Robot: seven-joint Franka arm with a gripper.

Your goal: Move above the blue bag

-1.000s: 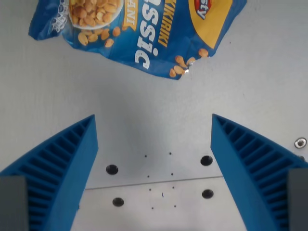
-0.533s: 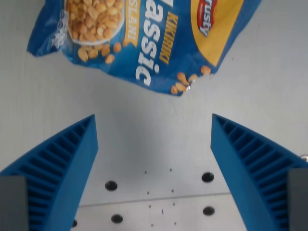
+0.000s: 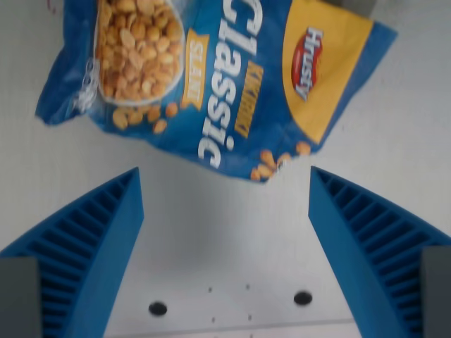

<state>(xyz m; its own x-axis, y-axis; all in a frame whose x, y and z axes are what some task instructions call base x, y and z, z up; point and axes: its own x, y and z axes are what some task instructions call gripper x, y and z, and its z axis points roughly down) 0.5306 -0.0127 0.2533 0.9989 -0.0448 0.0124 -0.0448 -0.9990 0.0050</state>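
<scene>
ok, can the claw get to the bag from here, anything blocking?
Probably yes. The claw is open, with only bare table between its fingers, and the bag lies flat just beyond the tips toward the top of the wrist view. Nothing visible stands in between.

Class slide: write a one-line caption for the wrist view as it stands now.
Open tool hovers over the bare table, the blue bag of peanuts lying just beyond its blue fingers.
</scene>
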